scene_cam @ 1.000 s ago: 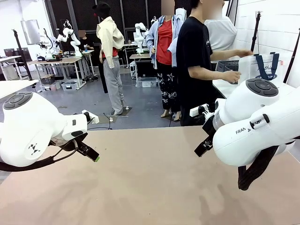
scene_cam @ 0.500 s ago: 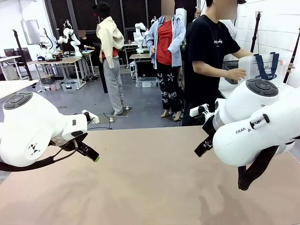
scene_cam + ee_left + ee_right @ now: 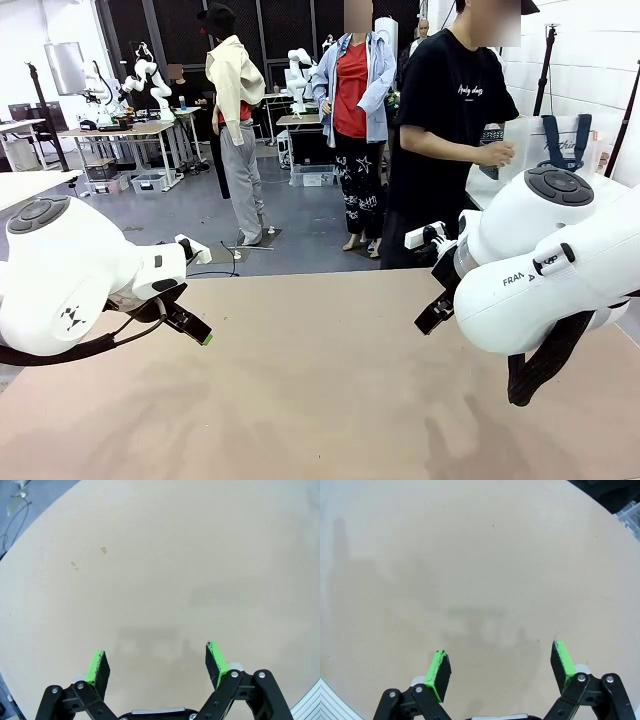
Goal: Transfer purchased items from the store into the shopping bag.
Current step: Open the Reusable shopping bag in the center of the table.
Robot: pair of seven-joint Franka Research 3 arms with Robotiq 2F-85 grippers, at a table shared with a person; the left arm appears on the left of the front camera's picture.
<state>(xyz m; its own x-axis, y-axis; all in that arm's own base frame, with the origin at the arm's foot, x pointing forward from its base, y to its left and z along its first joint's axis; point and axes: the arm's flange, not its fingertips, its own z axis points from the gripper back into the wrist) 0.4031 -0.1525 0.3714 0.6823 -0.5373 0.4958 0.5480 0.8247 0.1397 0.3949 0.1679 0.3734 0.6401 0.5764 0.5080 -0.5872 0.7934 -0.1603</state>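
Table [image 3: 320, 400] underlies left gripper [image 3: 156, 652] and right gripper [image 3: 500, 651] (both agape).

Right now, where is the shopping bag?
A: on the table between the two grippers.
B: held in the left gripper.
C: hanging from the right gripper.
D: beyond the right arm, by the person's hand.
D: the shopping bag stands beyond the right arm, with the person's hand at its edge.
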